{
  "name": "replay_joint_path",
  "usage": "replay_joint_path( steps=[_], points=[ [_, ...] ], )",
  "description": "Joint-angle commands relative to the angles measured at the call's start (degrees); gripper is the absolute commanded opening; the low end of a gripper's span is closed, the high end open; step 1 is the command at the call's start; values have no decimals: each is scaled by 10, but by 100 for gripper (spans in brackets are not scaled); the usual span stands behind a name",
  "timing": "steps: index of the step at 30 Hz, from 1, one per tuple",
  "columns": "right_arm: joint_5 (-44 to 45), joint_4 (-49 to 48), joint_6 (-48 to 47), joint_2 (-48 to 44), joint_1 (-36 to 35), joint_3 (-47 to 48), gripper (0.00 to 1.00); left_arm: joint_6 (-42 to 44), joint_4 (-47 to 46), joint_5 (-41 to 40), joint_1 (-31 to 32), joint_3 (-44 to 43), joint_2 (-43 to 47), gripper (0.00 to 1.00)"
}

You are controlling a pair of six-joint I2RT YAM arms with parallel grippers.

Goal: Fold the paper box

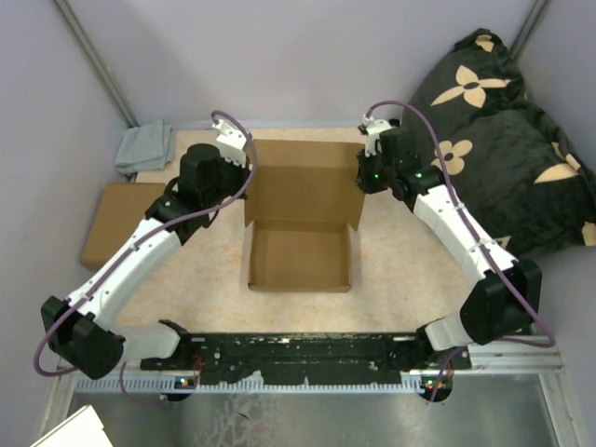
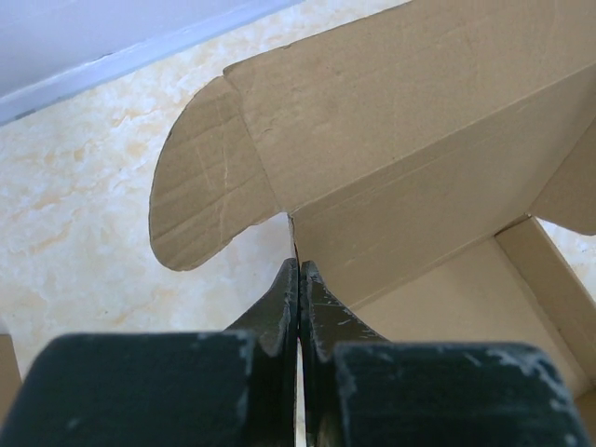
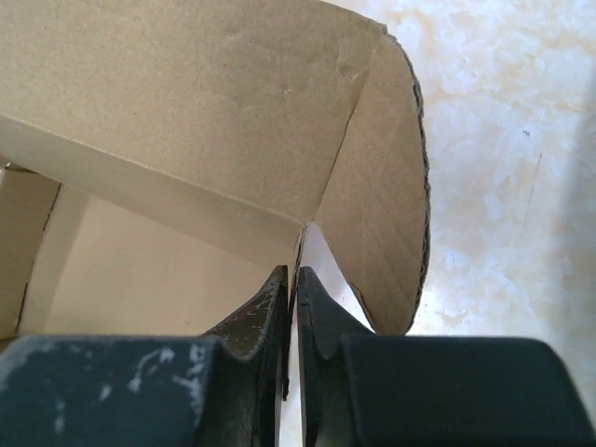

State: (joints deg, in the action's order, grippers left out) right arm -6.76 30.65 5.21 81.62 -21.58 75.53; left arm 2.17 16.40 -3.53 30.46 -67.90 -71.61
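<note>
The paper box (image 1: 300, 223) is brown cardboard in the middle of the table. Its shallow tray is formed at the front and its lid panel stands open at the back. My left gripper (image 1: 248, 175) is at the box's back left corner. In the left wrist view the gripper (image 2: 299, 266) is shut on the thin edge of the box wall (image 2: 400, 121), beside a rounded ear flap (image 2: 200, 186). My right gripper (image 1: 361, 177) is at the back right corner. In the right wrist view it (image 3: 291, 272) is shut on the box's wall edge (image 3: 186, 102), next to the other ear flap (image 3: 386, 186).
A flat brown cardboard piece (image 1: 116, 223) lies at the left under the left arm. A grey cloth (image 1: 144, 147) sits at the back left. A black flower-patterned cushion (image 1: 503, 130) fills the right side. A black rail (image 1: 298, 349) runs along the near edge.
</note>
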Motion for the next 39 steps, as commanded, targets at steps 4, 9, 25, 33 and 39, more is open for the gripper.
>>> replay_joint_path(
  steps=[4, 9, 25, 33, 39],
  points=[
    [27, -143, 10, -50, -25, -49, 4, -41, -116, 36, 5, 29, 7, 0],
    [88, -258, -16, -71, -47, -84, 4, -45, -180, 7, 5, 49, 6, 0],
    [212, -464, -23, -22, -113, -162, 6, -102, -297, -11, 5, 98, -38, 15],
    [234, -455, 7, -18, -139, -200, 7, -111, -291, -23, 5, 158, -17, 16],
    [247, -435, 34, -28, -157, -228, 9, -117, -267, -18, 7, 183, -2, 16]
  ],
)
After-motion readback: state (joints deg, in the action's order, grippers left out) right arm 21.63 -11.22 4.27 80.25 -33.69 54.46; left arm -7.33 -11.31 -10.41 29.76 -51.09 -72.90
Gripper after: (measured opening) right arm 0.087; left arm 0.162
